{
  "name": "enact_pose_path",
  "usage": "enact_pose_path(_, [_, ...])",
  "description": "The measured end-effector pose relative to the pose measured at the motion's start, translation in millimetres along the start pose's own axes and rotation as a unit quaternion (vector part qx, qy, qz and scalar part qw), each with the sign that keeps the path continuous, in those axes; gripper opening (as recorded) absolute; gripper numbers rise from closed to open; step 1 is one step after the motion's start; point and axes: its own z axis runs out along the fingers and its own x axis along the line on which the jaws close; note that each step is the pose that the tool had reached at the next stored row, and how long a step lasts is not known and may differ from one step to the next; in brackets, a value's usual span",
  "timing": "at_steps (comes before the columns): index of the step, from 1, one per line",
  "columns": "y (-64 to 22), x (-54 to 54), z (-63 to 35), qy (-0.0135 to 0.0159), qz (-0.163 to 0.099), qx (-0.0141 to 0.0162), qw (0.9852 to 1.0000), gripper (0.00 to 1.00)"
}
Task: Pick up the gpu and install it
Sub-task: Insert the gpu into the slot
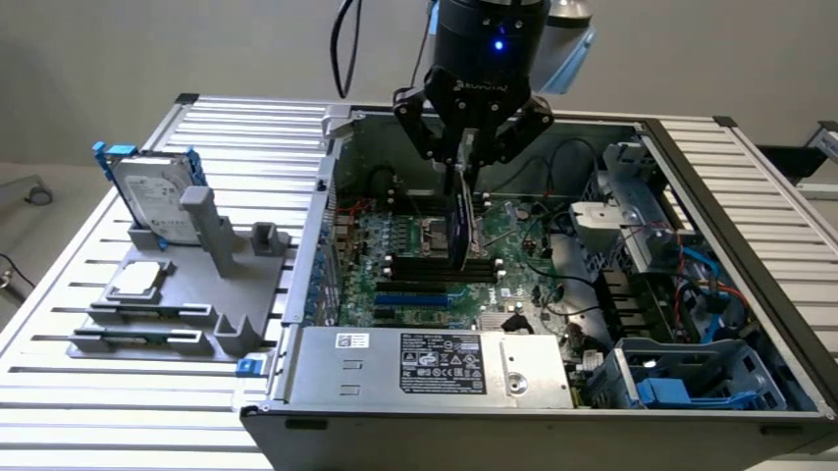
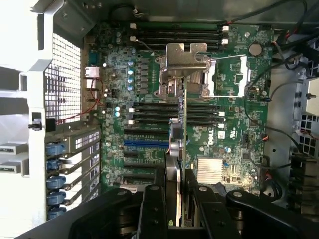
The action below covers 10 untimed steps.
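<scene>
One gripper (image 1: pixel 468 157) clamps the gpu (image 1: pixel 461 224) by its upper edge, the card hanging upright directly beneath it, over the motherboard (image 1: pixel 392 243).

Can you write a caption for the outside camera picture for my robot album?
The robot's gripper holds the graphics card on edge over the motherboard inside the open computer case.

1 gpu (image 1: pixel 461 228), 1 gripper (image 1: pixel 466 162), 1 hard drive (image 1: pixel 151 191), 1 CPU chip (image 1: pixel 139 282), 1 case (image 1: pixel 524 437).
</scene>
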Motion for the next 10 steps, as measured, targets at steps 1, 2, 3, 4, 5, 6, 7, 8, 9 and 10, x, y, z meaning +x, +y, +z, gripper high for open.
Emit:
enact_pose_path(1, [0.0,0.0,0.1,0.0001,-0.009,0.0004,1.0000,0.26])
enact_pose_path(2, [0.0,0.0,0.1,0.0002,-0.018,0.0007,0.9998,0.26])
enact_pose_path(3, [0.0,0.0,0.2,0.0002,-0.027,0.0010,0.9996,0.26])
enact_pose_path(4, [0.0,0.0,0.3,0.0003,-0.036,0.0013,0.9993,0.26])
enact_pose_path(5, [0.1,0.0,0.3,0.0004,-0.046,0.0018,0.9989,0.26])
enact_pose_path(6, [0.1,0.0,0.4,0.0004,-0.055,0.0021,0.9985,0.26])
enact_pose_path(7, [0.1,0.0,0.5,0.0005,-0.064,0.0024,0.9980,0.26])
enact_pose_path(8, [0.1,0.0,0.5,0.0006,-0.073,0.0027,0.9973,0.26])
enact_pose_path(9, [0.1,0.0,0.5,0.0007,-0.082,0.0031,0.9966,0.26])
enact_pose_path(10, [0.1,0.0,0.6,0.0008,-0.091,0.0034,0.9959,0.26])
